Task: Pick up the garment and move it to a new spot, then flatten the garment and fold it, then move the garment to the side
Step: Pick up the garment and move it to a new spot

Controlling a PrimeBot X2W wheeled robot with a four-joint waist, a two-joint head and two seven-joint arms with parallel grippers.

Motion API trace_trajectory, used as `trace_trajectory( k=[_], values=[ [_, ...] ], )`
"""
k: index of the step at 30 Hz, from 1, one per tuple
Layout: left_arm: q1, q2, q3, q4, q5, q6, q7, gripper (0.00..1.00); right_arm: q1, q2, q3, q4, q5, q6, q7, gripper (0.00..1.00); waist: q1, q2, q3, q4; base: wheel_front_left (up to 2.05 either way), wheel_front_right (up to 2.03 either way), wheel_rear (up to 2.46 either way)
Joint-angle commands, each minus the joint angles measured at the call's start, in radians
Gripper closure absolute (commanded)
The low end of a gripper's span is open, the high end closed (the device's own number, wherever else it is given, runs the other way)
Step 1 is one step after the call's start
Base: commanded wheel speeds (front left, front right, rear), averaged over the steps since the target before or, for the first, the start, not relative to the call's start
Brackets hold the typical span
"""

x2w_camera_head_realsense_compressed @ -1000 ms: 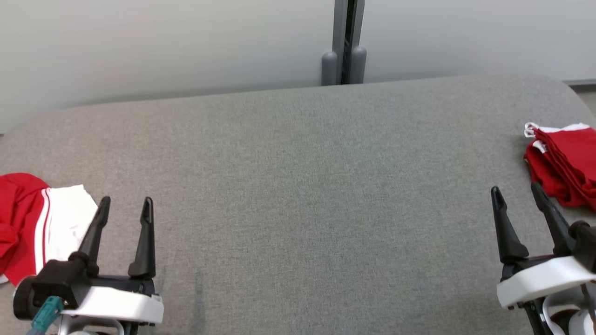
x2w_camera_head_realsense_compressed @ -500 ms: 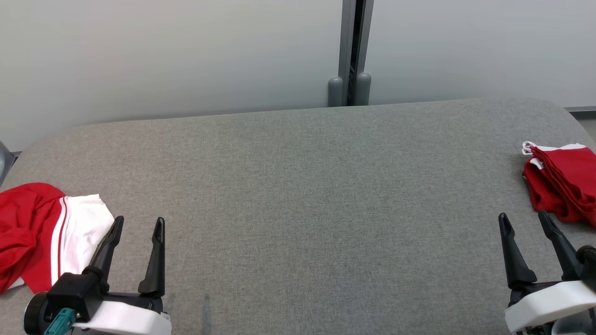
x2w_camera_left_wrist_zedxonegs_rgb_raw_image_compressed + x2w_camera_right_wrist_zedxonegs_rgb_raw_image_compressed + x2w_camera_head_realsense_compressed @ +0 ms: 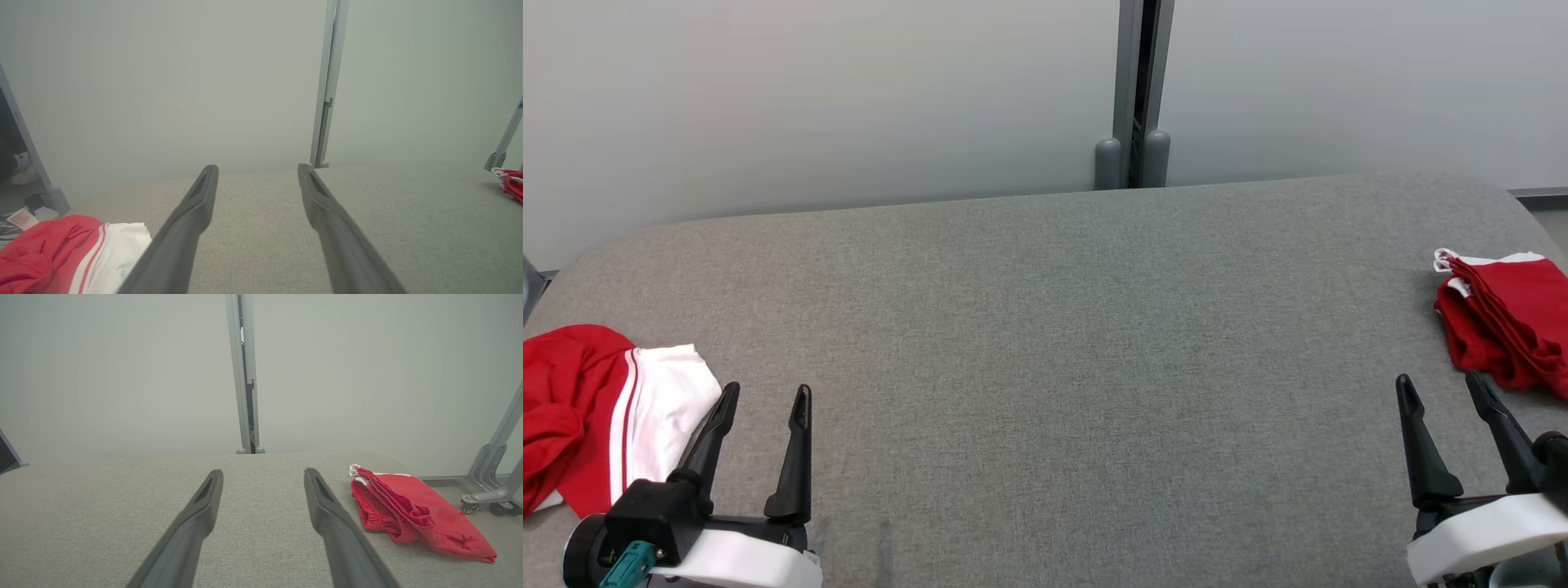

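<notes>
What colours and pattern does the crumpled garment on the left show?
The garment is red with a white panel, striped where they meet; head view shows it best.

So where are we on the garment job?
Looks done: a folded red garment lies at the right edge of the table. In hand: nothing; left gripper and right gripper open, empty. Left: the crumpled red-and-white garment at the left, not yet picked up, flattened, folded or moved.

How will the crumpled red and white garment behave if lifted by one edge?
Likely floppy: the garment lies in rumpled folds, so it should drape and unfurl. Looks thin, so probably light; pushed, it may bunch up.
</notes>
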Motion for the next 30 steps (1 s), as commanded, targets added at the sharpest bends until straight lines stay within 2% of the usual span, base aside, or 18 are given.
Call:
trace_trajectory(
  k=[1,11,16,21,30],
  values=[
    [0.003,0.008,0.000,0.000,-0.003,0.004,-0.002,0.00,0.013,-0.001,-0.004,-0.005,0.002,0.000,0.000,0.00,0.0000,-0.0001,-0.001,-0.001,0.00,0.00,0.00],
    [-0.004,0.014,-0.006,0.000,-0.009,0.010,0.004,0.00,0.018,0.006,-0.009,0.002,0.007,0.000,-0.005,0.00,0.0000,-0.0001,-0.009,0.004,0.00,0.00,0.00],
    [-0.025,0.009,-0.008,0.004,-0.014,0.006,-0.001,0.00,0.017,0.009,-0.009,-0.009,0.009,0.000,-0.005,0.00,0.0000,-0.0001,-0.013,0.037,0.00,0.00,0.00],
    [-0.036,0.003,-0.003,0.005,-0.026,0.009,-0.010,0.00,0.011,0.012,0.014,-0.022,0.018,0.000,0.001,0.00,0.0000,-0.0001,-0.009,0.106,0.00,0.00,0.00],
    [-0.047,0.008,0.009,0.020,-0.042,0.007,-0.034,0.00,0.003,0.012,0.027,-0.030,0.022,0.000,-0.002,0.00,0.0000,-0.0001,-0.004,0.306,0.00,0.00,0.00]
  ],
)
